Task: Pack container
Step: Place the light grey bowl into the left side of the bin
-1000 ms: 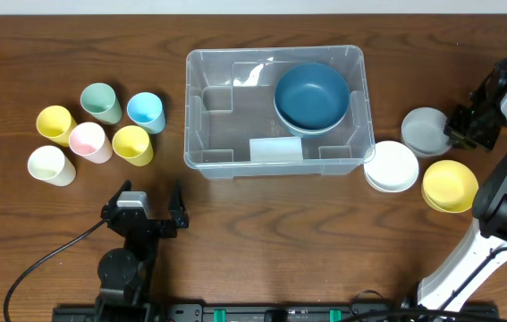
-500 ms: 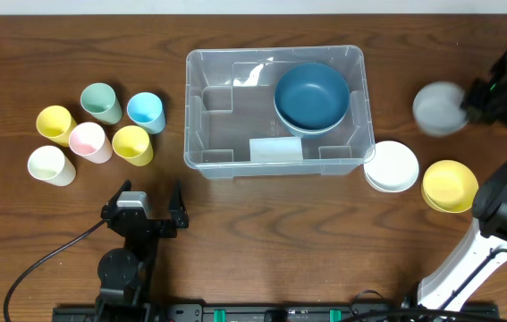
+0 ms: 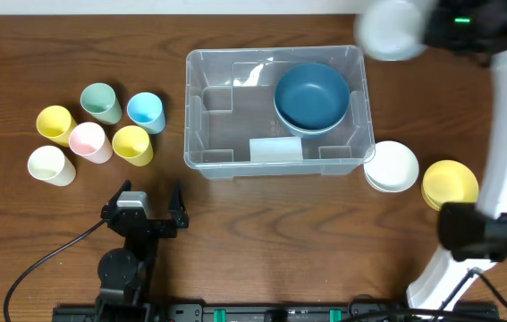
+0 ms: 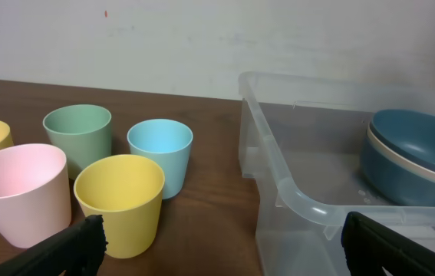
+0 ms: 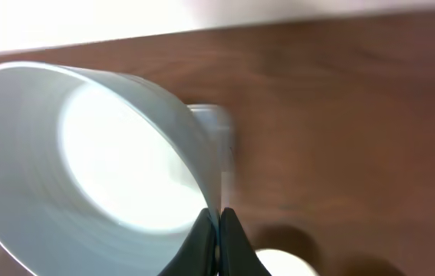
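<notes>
— Status on the container?

— I have the container [image 3: 190,134] at the middle of the desk [image 3: 325,241], with a blue bowl [image 3: 312,96] in its 2 o'clock corner.

— End effectors?

— My right end effector [image 5: 219,230] is pinching the rim of a pale bowl [image 5: 87,153] off the bin's 1 o'clock corner; it's blurred from overhead. My left end effector [image 4: 222,230] sits at 7 o'clock, fingers spread wide, gripping nothing.

— Anything else?

— Six cups [image 3: 88,140] at 9 o'clock. A white bowl and a yellow bowl [image 3: 450,185] at 4 o'clock.
</notes>
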Available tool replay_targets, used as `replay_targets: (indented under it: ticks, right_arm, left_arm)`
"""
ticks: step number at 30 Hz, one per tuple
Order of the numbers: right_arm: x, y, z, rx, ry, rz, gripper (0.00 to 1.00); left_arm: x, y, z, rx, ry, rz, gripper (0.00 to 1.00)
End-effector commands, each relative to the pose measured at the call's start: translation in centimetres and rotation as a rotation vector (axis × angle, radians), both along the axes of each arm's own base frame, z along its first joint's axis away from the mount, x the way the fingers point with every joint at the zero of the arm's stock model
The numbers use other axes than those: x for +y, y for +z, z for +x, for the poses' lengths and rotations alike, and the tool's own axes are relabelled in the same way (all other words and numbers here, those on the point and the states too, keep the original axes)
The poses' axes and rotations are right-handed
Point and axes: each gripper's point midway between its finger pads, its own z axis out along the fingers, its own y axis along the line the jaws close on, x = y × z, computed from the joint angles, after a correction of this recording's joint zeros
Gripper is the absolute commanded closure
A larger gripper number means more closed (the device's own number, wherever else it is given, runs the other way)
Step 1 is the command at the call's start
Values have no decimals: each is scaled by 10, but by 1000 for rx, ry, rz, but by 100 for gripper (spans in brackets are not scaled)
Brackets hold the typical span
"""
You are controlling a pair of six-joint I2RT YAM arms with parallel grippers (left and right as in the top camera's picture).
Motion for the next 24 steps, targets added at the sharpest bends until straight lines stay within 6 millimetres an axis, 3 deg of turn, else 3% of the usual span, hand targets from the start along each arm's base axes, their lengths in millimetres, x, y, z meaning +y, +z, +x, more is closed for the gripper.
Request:
replay_targets:
  ticks: [1,3,6,10,15,24]
  right_arm:
    - [72,-3,-4,-24,148,-27,99]
    - [113,-8,-3,-51,208,-73,99]
    - [158,-24,0,-67,256,-116,99]
    - [209,-70,3,-19,336,-145,99]
    - [226,-130,12,86,331,-177,99]
    - [229,-224,24,235,326,-232,99]
  left_arm:
    - [3,-17,0,48,16,10,2]
    - [3,-17,0,48,15,10,2]
    - [3,-17,0,48,16,10,2]
    - [3,-17,0,48,15,10,2]
    - [3,-17,0,48,15,10,2]
    - [3,-17,0,48,16,10,2]
